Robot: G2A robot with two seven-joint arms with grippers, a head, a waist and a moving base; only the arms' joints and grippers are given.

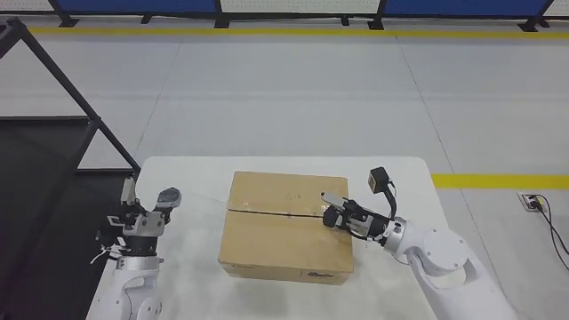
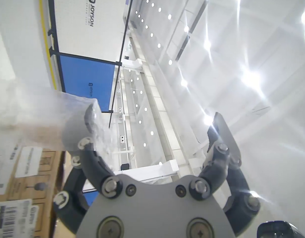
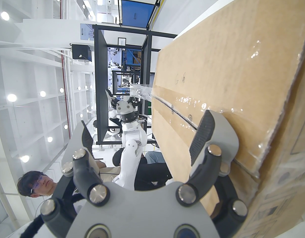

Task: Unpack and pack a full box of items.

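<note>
**Closed box mid-table, both sets of fingers spread**

At the far left, a black frame (image 1: 53, 142) stands beside the white table (image 1: 187, 178). The left gripper (image 1: 149, 200) sits near the table's left edge, well apart from the box and pointing upward. Its own wrist view shows the left gripper (image 2: 154, 134) with fingers (image 2: 90, 149) spread wide and closed on nothing. A strip of clear tape (image 2: 43, 120) lies against one of them. It looks stuck to that finger, though it is too blurred there to be certain. In the right wrist view the tape (image 1: 203, 199) runs as a clear strip from this gripper to the left end of the box's centre seam (image 1: 276, 213).

The cardboard box (image 1: 284, 236) rests in the middle of the table, flaps shut, and glossy tape covers the seam.

The right gripper (image 1: 336, 209) is at the right end of the seam. In the right wrist view the gripper (image 3: 145, 137) has its fingers spread. One finger (image 3: 204, 130) lies on the box top (image 3: 216, 63) just beside the seam, and the other is off the cardboard.
</note>
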